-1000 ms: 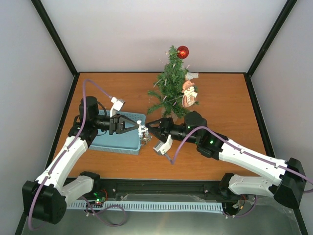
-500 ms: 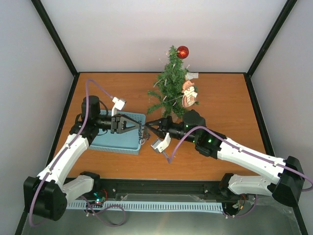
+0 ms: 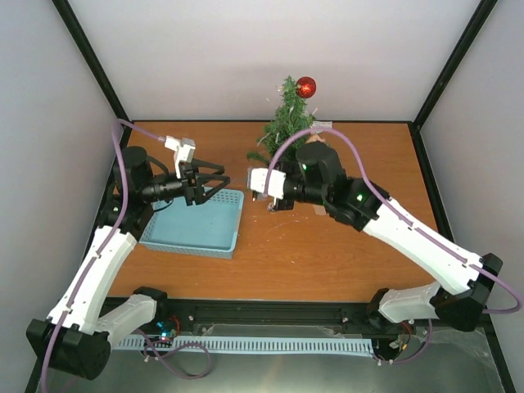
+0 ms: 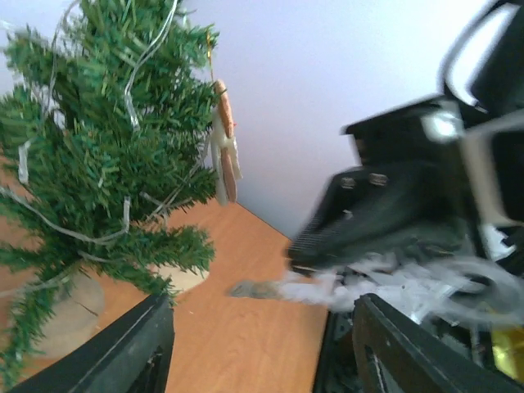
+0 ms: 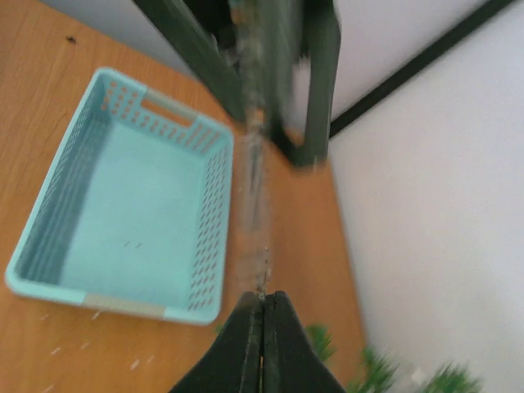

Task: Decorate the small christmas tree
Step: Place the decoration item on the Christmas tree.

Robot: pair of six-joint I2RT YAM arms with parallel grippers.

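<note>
The small christmas tree [image 3: 282, 131] stands at the back of the surface [image 3: 352, 246], just behind the right claw [image 5: 262, 307] and beyond the left claw [image 3: 219, 178], across from its tips. The right claw hangs above the surface in front of the lower branches. It is clenched on a thin silvery decoration [image 4: 368, 286], which looks blurred and glittery, so I cannot say just what kind it is. The left claw stands released, fingers apart and holding nothing, above the far edge of the basket [image 3: 201, 223].

To my eye the step in hand is bringing this silvery piece to the tree to hang it. The next move calls for carrying it the short way back to a bare branch, letting it settle over the needles, then loosening the grip without dragging the tree over.

Counting what I see:
- one tree
- one red ball [image 3: 305, 86] by its top
- one figure ornament [image 4: 223, 151] dangling on the side away from the left claw
- pale strands threaded through the branches, too tangled to number
- one blue basket with nothing in it
- two arms
</note>
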